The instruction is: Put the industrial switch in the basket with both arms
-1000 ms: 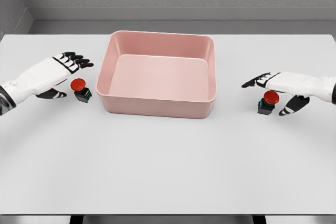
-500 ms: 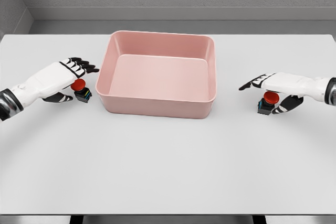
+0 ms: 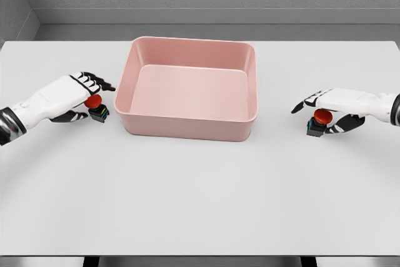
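Two industrial switches sit on the bench (image 3: 200, 204), each with a red mushroom cap on a dark block: the first switch (image 3: 96, 108) to the left of the basket, the second switch (image 3: 317, 123) well off to its right. There is one basket (image 3: 187, 126), pink and rectangular, in the middle. One white bench carries all three things. Two hands are in view, the left hand (image 3: 65, 95) and the right hand (image 3: 337, 101), one beside each switch.

one head view looks down over the table (image 3: 200, 204).
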You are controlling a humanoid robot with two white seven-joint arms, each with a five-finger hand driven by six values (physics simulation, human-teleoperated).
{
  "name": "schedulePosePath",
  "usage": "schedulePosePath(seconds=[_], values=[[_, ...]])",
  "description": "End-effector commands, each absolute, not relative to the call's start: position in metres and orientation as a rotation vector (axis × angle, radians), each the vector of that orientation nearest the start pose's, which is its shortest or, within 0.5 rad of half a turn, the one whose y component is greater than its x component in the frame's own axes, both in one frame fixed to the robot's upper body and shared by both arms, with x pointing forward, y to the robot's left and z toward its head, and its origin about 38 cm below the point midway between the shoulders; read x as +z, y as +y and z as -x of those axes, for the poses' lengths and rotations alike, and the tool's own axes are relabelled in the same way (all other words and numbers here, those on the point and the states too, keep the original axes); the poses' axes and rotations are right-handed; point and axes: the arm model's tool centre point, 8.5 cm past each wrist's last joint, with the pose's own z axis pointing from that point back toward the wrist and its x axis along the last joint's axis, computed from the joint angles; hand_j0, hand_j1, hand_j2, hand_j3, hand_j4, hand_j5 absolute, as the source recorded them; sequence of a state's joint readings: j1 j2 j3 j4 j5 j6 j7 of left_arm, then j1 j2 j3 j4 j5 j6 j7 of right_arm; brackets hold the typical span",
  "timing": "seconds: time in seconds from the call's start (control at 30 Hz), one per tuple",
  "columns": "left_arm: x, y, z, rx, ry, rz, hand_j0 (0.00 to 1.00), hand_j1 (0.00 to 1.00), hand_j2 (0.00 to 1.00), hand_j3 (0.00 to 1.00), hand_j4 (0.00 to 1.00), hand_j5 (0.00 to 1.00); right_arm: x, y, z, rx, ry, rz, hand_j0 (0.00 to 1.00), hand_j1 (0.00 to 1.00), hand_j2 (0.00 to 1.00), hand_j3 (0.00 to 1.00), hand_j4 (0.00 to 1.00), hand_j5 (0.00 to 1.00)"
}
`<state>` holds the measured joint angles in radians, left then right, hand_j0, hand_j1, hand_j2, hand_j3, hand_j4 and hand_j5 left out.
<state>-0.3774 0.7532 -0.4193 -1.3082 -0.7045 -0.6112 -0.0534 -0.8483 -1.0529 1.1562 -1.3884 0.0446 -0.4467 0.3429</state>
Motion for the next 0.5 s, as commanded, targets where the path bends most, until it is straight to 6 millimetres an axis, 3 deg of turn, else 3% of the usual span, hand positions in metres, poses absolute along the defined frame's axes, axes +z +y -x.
schedulePosePath(seconds=[0.0,0.07,0.23,0.47], values=[[0.1469,0.3538,-0.4183,-1.808,-1.550,-0.679,0.78,0.78,0.78,0.78,0.78,0.78,0.1805,-0.3620,-0.4194,1.862,-1.206,0.251,0.74,0.74,0.74,0.74,0.74,0.74],[0.1465,0.3538,-0.4180,-1.805,-1.551,-0.678,0.69,0.69,0.69,0.69,0.69,0.69,0.1805,-0.3619,-0.4193,1.863,-1.207,0.250,0.72,0.72,0.72,0.72,0.72,0.72],[0.1437,0.3597,-0.4174,-1.809,-1.526,-0.679,0.69,0.69,0.69,0.69,0.69,0.69,0.1817,-0.3614,-0.4197,1.864,-1.210,0.251,0.64,0.64,0.64,0.64,0.64,0.64],[0.1431,0.3625,-0.4177,-1.803,-1.521,-0.682,0.52,0.52,0.52,0.52,0.52,0.52,0.1828,-0.3602,-0.4203,1.868,-1.213,0.252,0.54,0.54,0.54,0.54,0.54,0.54]])
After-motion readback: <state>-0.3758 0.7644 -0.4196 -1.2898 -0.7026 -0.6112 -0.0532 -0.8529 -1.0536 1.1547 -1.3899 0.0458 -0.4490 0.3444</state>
